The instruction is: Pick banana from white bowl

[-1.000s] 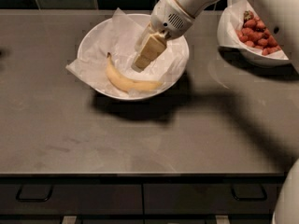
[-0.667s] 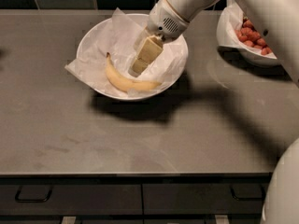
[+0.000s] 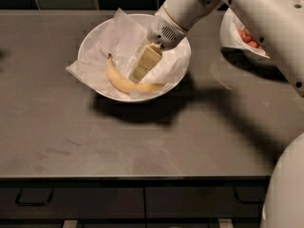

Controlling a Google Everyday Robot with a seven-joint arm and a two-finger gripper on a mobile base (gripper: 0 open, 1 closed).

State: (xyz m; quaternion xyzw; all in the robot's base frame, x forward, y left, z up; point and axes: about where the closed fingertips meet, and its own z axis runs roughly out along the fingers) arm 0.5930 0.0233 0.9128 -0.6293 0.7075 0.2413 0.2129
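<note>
A curved yellow banana [image 3: 121, 82] with a dark stem tip lies in the front of the white bowl [image 3: 92, 34], on crumpled white paper. The bowl stands on the grey counter, left of centre. My gripper [image 3: 137, 74] reaches down into the bowl from the upper right. Its cream-coloured fingers [image 3: 145, 63] point down at the middle of the banana, with the tips still above the fruit. The arm hides part of the bowl's back right side.
A second white paper-lined bowl with red strawberries [image 3: 249, 39] stands at the back right, mostly behind my arm. Dark tiles run along the back wall. The counter's front edge [image 3: 133, 177] has dark drawers with handles below it.
The gripper has moved left and lower into the bowl, bringing its tips down closer to the middle of the banana. The banana and bowl have not moved.
</note>
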